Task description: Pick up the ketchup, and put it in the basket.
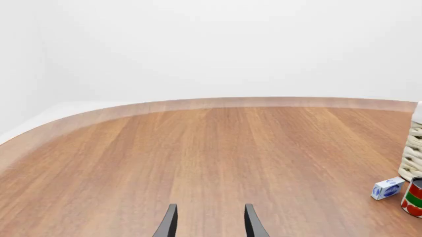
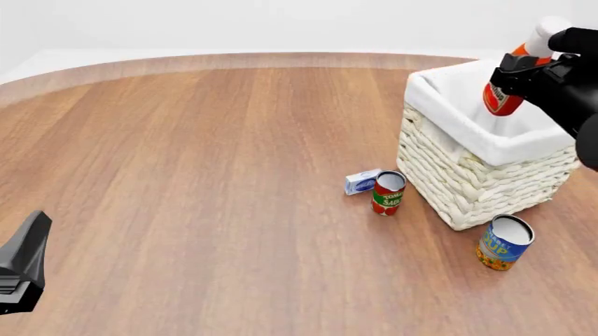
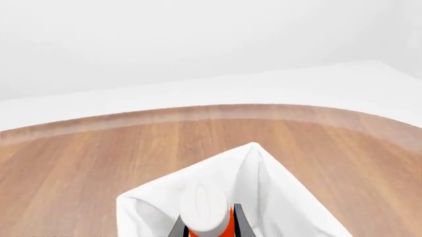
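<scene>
The ketchup (image 2: 503, 100) hangs over the basket (image 2: 486, 175), held by the right claw (image 2: 519, 70) w/ its white cap toward the top right and its red body tilted down toward the basket's white lining. In the front view the bottle's lower end overlaps the cloth inside the far right part of the basket; can't tell if it touches the lining. In the right wrist view the ketchup (image 3: 205, 210) shows cap-first, w/ the right claw (image 3: 208, 223) fingers pressed on either side of the orange neck, so it's closed on the bottle. Below it in that view is the basket (image 3: 277, 192), a white cloth corner pointing away.

The basket sits on the worktop (image 2: 206, 175) at the right, one corner toward the camera. Just beside its near left wall stands a red-and-green can (image 2: 388, 193), upright, open top showing, and next to that, on its left, a small blue-and-white box (image 2: 362, 181) lying flat. Near the basket's front corner stands a blue-and-yellow can (image 2: 505, 242), upright, close to the wicker but apart.

The left claw (image 1: 209, 221) is well apart from all this, low at the front view's bottom left edge (image 2: 24, 269). Its two dark fingers stand parted w/ bare wood between them, nothing held: open. Left wrist view also catches the basket's edge (image 1: 412, 158), the box (image 1: 387, 188) and the red-and-green can (image 1: 413, 197) at one side.
</scene>
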Robot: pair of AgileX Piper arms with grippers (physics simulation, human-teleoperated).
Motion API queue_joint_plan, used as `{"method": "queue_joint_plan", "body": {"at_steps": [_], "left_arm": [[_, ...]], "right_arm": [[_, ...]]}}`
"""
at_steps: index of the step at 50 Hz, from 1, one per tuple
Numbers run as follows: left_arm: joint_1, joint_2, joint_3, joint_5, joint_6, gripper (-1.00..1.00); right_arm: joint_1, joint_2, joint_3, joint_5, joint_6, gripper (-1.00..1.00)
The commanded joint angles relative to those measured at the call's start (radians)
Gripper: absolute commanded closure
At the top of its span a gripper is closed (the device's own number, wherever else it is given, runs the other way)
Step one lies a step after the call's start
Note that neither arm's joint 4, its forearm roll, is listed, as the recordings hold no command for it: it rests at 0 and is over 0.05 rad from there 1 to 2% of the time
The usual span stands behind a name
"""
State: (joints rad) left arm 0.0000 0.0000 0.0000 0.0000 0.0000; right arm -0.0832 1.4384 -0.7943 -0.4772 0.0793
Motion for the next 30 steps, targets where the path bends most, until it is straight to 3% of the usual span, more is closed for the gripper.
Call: {"method": "queue_joint_plan", "body": {"at_steps": [1, 6, 7, 17, 20, 30], "left_arm": [[0.0, 0.0, 0.0, 0.0, 0.0, -1.0], [0.0, 0.0, 0.0, 0.0, 0.0, -1.0], [0.0, 0.0, 0.0, 0.0, 0.0, -1.0], [0.0, 0.0, 0.0, 0.0, 0.0, -1.0], [0.0, 0.0, 0.0, 0.0, 0.0, -1.0], [0.0, 0.0, 0.0, 0.0, 0.0, -1.0]], "right_arm": [[0.012, 0.029, -0.027, 0.009, -0.021, 1.0], [0.015, 0.033, -0.028, 0.009, -0.024, 1.0], [0.022, 0.05, -0.038, 0.015, -0.051, 1.0], [0.032, 0.06, -0.041, 0.011, -0.075, 1.0], [0.042, 0.08, -0.037, -0.004, -0.115, 1.0], [0.041, 0.099, -0.034, -0.019, -0.151, 1.0]]}}
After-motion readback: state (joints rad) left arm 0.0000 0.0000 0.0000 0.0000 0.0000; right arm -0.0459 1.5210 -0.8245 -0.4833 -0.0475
